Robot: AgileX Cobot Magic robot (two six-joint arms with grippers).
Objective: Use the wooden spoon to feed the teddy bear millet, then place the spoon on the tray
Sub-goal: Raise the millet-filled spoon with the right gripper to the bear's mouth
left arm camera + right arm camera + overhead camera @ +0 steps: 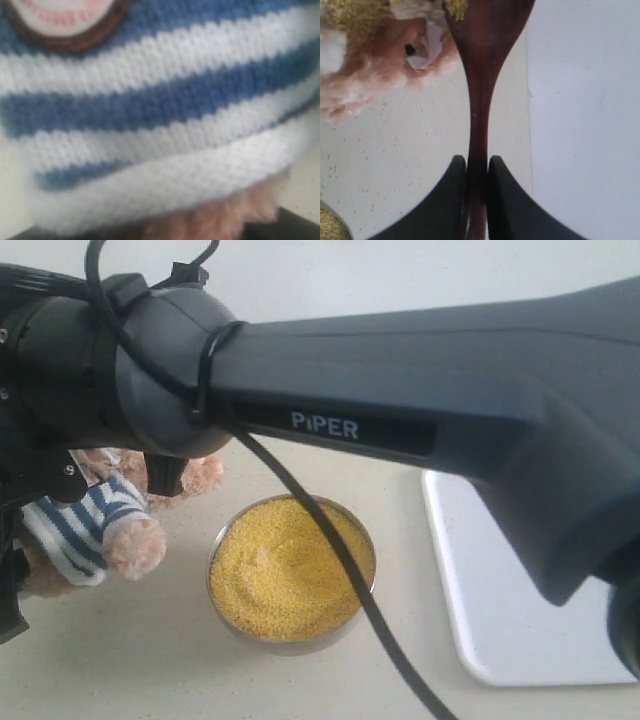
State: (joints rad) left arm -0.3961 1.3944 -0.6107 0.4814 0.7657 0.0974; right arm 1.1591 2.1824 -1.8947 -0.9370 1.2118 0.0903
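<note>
Right end effector (477,172) pinching wooden spoon (482,90), arm (400,370) stretched over millet (285,565), teddy bear (95,525) at 9 o'clock, left end effector (10,600) state unclear

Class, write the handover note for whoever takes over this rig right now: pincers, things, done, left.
Left pincer: tight against the teddy bear's striped shirt; grip unclear.
Right pincer: shut on the wooden spoon's handle.
Millet: in the metal bowl beside the bear; some spilled on the table.
Tray: beside the bowl, spoonless.
Done: spoon bowl is at the bear's face.
Left: finish feeding, spoon onto tray.
</note>
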